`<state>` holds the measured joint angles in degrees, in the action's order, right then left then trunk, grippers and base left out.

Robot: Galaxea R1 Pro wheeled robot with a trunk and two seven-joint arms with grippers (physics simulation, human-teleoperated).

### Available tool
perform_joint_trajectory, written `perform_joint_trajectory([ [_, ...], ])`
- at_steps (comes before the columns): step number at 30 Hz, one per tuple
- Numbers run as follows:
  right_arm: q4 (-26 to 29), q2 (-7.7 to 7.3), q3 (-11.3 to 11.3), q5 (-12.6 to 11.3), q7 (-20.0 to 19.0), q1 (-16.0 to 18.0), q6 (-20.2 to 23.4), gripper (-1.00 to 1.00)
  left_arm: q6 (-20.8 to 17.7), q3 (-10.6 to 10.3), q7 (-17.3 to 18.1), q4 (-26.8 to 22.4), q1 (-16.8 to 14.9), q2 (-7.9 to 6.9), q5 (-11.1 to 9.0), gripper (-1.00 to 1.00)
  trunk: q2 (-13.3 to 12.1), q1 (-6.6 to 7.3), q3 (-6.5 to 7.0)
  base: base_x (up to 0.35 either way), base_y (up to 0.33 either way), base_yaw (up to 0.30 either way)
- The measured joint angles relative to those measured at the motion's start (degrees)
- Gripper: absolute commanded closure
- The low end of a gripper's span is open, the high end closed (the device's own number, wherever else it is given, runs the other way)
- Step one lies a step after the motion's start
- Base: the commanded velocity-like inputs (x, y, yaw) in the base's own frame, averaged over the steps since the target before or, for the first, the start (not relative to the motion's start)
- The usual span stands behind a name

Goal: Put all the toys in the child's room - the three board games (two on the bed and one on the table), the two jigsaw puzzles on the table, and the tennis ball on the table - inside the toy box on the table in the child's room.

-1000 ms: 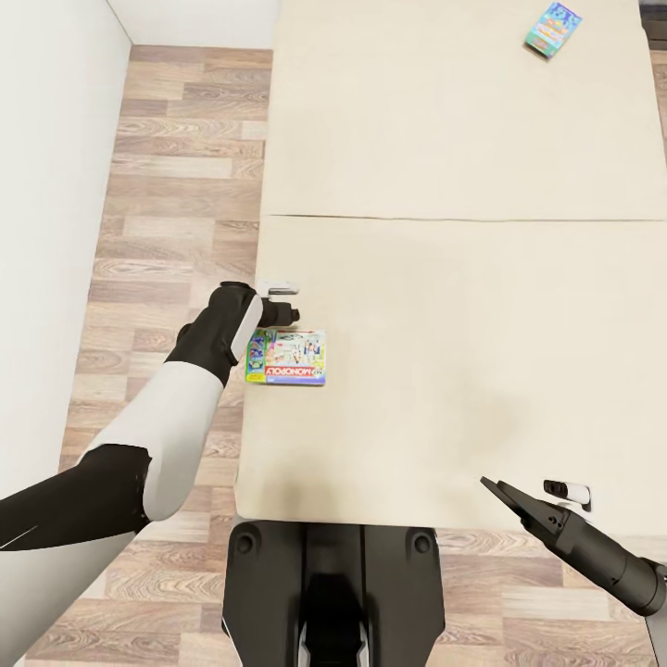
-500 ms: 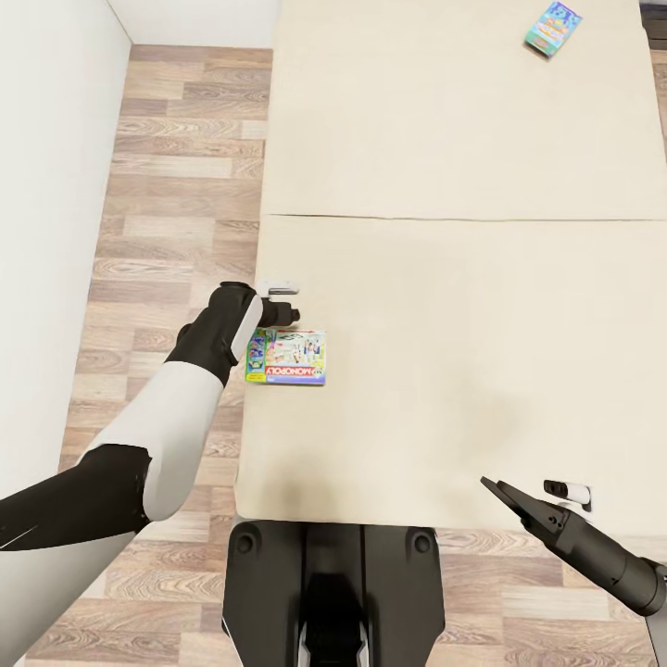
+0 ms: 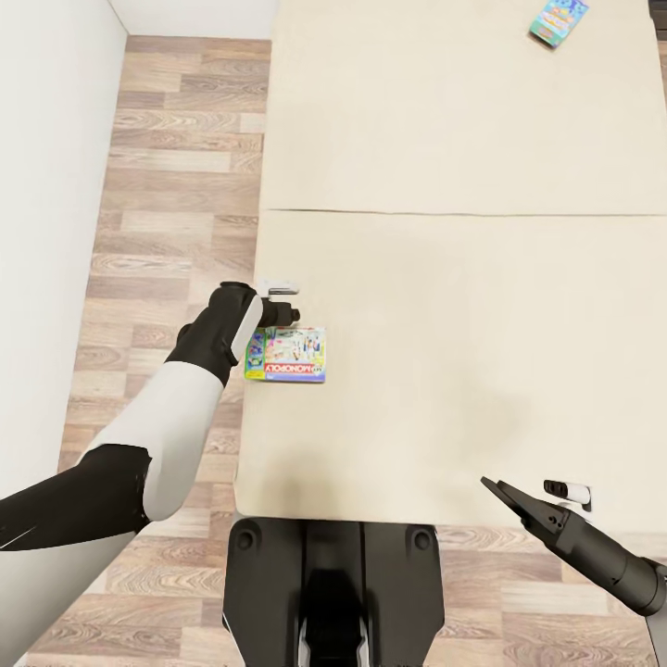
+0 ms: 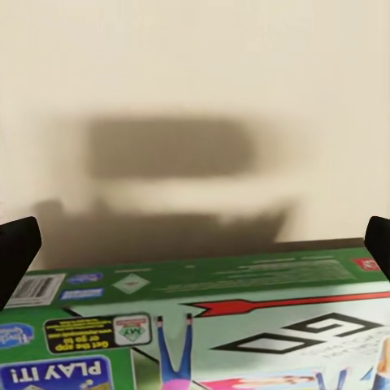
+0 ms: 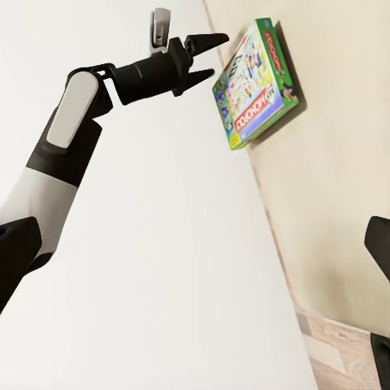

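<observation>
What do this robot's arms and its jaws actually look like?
The left arm has white shells split by black bands at its joints, tapering to a black wrist. The left gripper is black with two slim pointed jaws and a small white-and-grey block beside it. The right gripper is dark grey, wedge-shaped, on a round dark forearm.

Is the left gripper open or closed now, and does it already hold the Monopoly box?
Open. The left gripper has its jaws spread, above the Monopoly box, which lies flat on the bed, not held.
</observation>
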<state>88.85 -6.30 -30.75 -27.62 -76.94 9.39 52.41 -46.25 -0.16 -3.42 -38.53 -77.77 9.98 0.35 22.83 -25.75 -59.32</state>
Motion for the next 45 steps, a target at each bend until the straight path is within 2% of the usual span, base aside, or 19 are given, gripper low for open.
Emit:
perform_joint_trajectory([
  [19,0.0,0.03,0.0,0.0,0.1,0.0,0.0,-1.00,0.0,0.0,0.0,0.0,0.0,0.00,0.1,-1.00,0.0,0.00,-1.58,0.000,0.000,0.000],
  [33,0.0,0.07,0.0,0.1,0.1,0.0,0.0,-1.00,0.0,0.0,0.0,0.0,0.0,0.00,0.1,-1.00,0.0,0.01,-1.72,-0.002,0.000,0.000],
  [45,0.0,0.07,0.0,0.0,1.0,0.0,0.0,-1.00,0.0,0.0,0.0,0.0,0.0,0.00,0.1,-1.00,0.0,0.00,-1.73,-0.100,0.000,0.000],
])
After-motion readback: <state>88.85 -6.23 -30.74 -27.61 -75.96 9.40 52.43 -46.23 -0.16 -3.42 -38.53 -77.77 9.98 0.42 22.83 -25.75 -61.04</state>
